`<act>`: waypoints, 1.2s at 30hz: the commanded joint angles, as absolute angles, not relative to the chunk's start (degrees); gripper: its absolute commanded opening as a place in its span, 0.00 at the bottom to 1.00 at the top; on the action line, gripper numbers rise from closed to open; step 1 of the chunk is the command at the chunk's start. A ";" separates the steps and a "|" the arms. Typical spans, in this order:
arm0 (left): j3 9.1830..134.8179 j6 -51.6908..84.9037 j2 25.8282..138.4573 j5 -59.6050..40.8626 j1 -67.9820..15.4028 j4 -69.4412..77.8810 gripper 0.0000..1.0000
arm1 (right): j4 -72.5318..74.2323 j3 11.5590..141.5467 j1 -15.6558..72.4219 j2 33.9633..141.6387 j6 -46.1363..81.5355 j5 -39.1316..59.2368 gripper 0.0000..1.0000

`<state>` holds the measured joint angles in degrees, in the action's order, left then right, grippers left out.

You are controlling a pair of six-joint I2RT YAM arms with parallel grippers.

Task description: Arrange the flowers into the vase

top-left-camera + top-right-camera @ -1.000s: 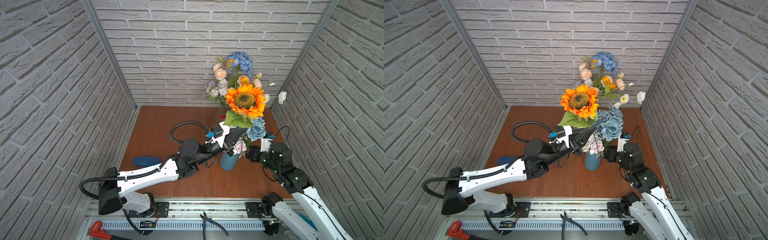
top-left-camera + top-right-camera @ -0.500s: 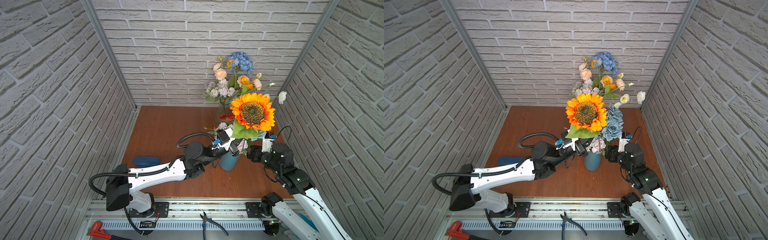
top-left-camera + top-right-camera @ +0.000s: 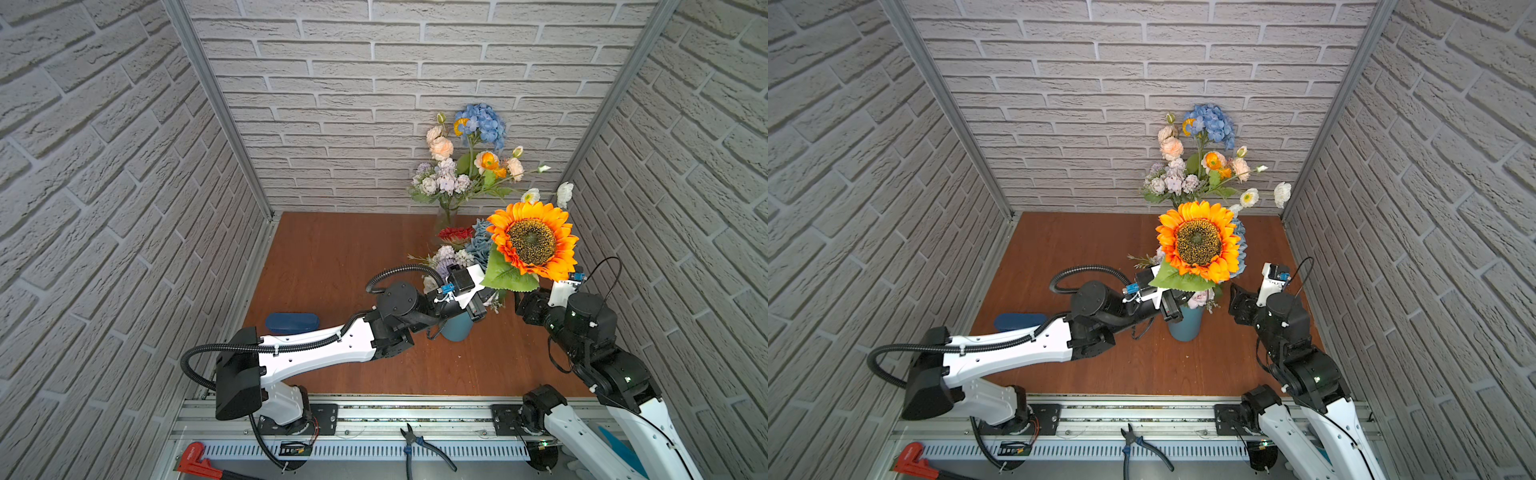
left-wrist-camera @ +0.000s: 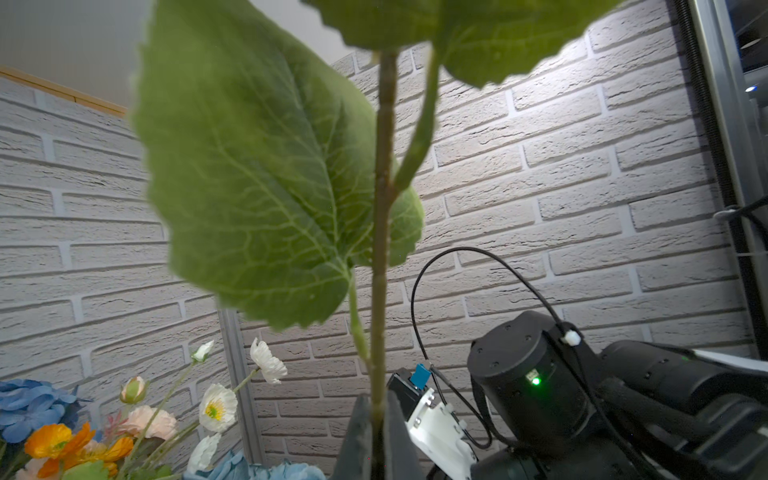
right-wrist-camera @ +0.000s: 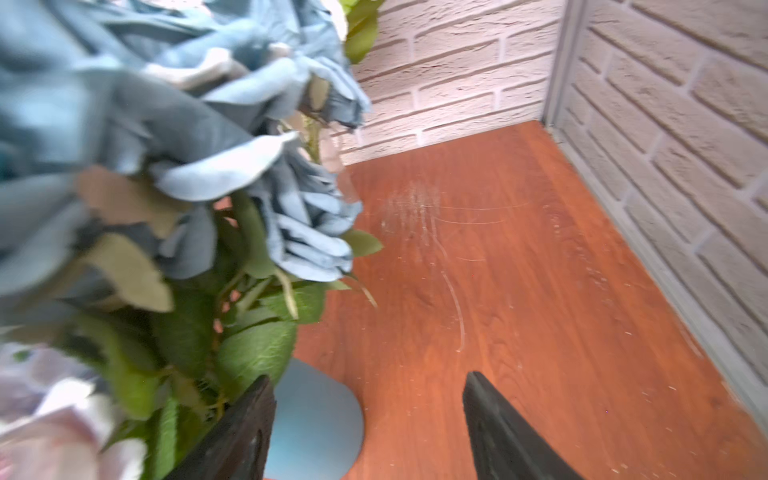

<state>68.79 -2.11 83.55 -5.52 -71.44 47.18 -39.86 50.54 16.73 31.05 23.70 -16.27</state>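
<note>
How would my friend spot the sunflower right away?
Start at the brown wooden table, then find the blue vase standing on it. Just above it, the left hand holds the sunflower: the biggest bloom, orange petals around a dark centre.

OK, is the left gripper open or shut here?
Shut: in the left wrist view the left gripper has both fingers pressed against the sunflower stem, no gap showing.

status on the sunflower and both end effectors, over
Left end effector shut on sunflower stem, head above blue vase. Right end effector open, empty, beside it. Blue flowers crowd the mouth; stem tip hidden.
</note>
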 commanded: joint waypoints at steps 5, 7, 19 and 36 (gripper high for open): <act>73.63 -2.95 84.65 -7.47 -72.73 42.32 0.00 | -36.97 50.56 17.02 30.93 22.85 -21.72 0.75; 74.81 -4.81 85.31 -7.68 -72.69 40.72 0.00 | -36.50 50.48 16.97 31.08 22.68 -21.47 0.75; 86.69 -4.79 90.73 -20.49 -72.60 25.55 0.00 | -34.60 49.73 16.96 31.04 22.06 -21.23 0.75; 83.02 -0.25 87.30 -15.48 -65.85 23.73 0.00 | -40.95 60.02 16.96 26.27 13.49 3.71 0.53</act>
<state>84.20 -1.63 90.21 -17.10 -66.87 22.00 -39.79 58.74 16.73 26.06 15.53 -4.47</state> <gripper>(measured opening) 0.066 0.529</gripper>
